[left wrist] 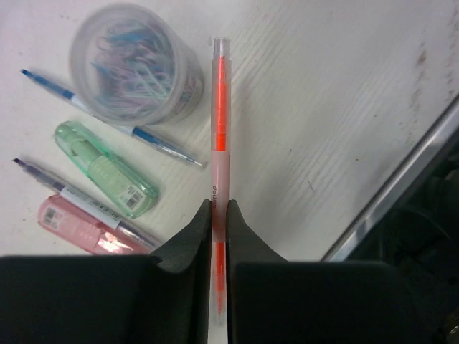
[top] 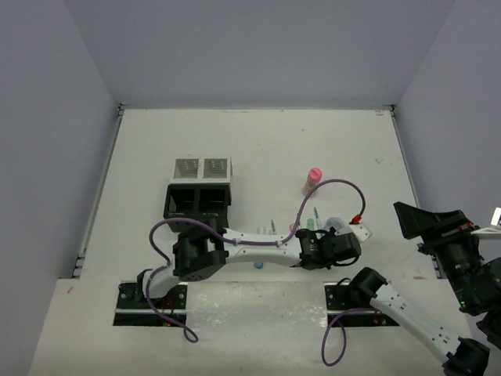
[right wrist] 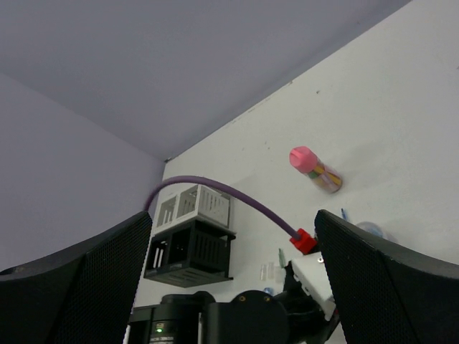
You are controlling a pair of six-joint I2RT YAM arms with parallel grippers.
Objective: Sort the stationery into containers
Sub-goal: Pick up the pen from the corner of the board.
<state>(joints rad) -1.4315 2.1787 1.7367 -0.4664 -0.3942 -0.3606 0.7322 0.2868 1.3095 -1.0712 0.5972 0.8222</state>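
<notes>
Stationery: orange pen (left wrist: 220,107), clear barrel with orange core, is held above table (left wrist: 344,107) just beside clip tub (left wrist: 136,64) | left gripper (left wrist: 219,215) is pinching it | right gripper (right wrist: 233,287) is gaping, empty

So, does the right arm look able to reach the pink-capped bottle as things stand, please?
Probably yes: the right gripper is open, empty and faces the pink-capped bottle across the left arm's cable. The purple cable arches close beside the bottle and might snag.
</notes>
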